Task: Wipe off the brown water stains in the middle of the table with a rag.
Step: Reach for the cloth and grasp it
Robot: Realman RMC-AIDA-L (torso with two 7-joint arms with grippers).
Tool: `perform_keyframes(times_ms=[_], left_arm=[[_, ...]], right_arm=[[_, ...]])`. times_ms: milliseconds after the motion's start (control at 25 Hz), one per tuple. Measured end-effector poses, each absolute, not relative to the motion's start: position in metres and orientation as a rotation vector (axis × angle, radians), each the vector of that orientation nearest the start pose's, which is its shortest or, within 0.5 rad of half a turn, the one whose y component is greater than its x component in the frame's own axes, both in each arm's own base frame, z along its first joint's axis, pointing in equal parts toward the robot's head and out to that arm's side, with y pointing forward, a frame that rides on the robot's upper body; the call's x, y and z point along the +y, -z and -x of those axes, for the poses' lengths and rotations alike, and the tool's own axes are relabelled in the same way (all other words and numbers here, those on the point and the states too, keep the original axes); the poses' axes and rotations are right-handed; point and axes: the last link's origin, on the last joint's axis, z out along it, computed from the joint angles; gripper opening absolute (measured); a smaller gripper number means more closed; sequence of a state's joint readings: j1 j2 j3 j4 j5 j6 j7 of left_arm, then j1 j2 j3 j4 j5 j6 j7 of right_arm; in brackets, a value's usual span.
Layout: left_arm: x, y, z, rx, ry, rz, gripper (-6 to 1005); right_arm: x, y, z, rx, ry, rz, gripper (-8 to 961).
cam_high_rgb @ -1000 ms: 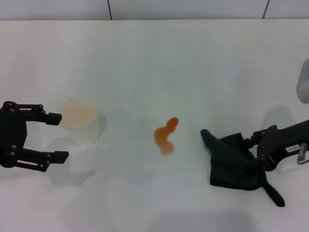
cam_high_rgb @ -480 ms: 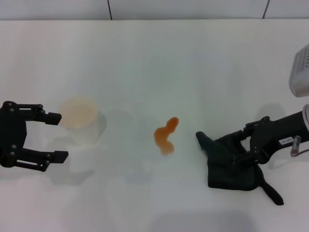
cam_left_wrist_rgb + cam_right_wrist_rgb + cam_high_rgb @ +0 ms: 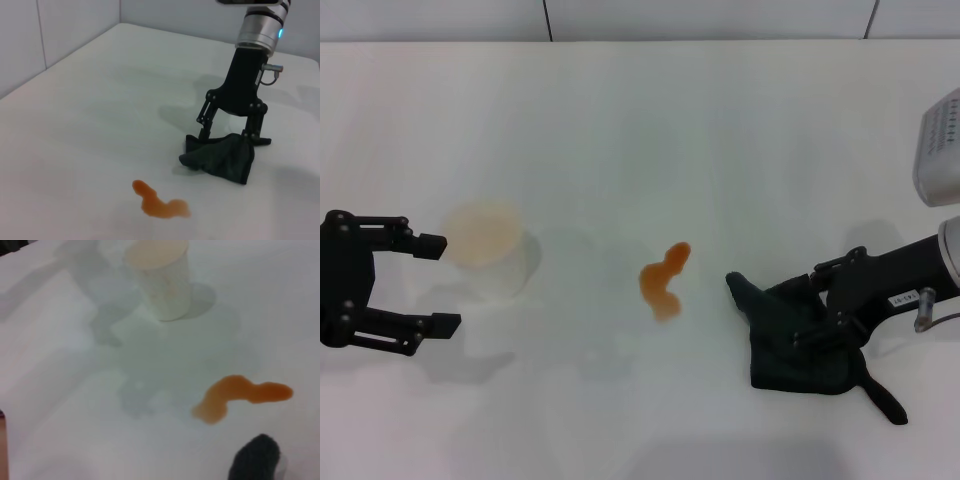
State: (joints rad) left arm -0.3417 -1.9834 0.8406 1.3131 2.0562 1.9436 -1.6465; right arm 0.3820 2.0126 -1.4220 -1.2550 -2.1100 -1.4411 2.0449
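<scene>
Your right gripper (image 3: pixel 825 305) sits low on the table (image 3: pixel 640 130) at its right side, fingers straddling the rag (image 3: pixel 800 340) and still open over the cloth, which lies loose beneath them in the left wrist view (image 3: pixel 220 159). Compared with a second ago, the rag's leading corner has slid toward the centre and the arm has swung in over it; over the last half second there is almost no further travel, so you appear to be positioning the open gripper to grasp the rag. The brown water stains (image 3: pixel 663 281) lie untouched in the middle of the table, near the rag's tip but still apart from it; the right wrist view shows the same gap (image 3: pixel 240 396). Judgement: the wipe proper has not begun, and you need to carry the cloth leftward across the blot. Your left gripper (image 3: pixel 425 282) is parked at the left edge, fingers wide open and empty, just beside the white paper cup (image 3: pixel 488 250).
</scene>
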Motion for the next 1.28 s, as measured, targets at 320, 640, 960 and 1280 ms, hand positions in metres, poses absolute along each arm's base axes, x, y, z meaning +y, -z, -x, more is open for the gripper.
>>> perform_keyframes(times_ms=[320,640,960,1280], left_arm=[[0.28,-0.1,0.248,-0.373,0.232,2.957,861],[0.281,-0.1,0.248,-0.371,0.232,2.956,861],[0.28,-0.1,0.248,-0.373,0.232,2.955,861],[0.28,-0.1,0.249,-0.375,0.232,2.955,861]], right_arm=[[0.313,0.023,-0.22,0.641,0.075,2.932,748],[0.315,0.026,-0.22,0.624,0.077,2.921,750],[0.315,0.032,-0.226,0.631,0.098,2.907,644],[0.314,0.033,-0.227,0.629,0.101,2.903,606]])
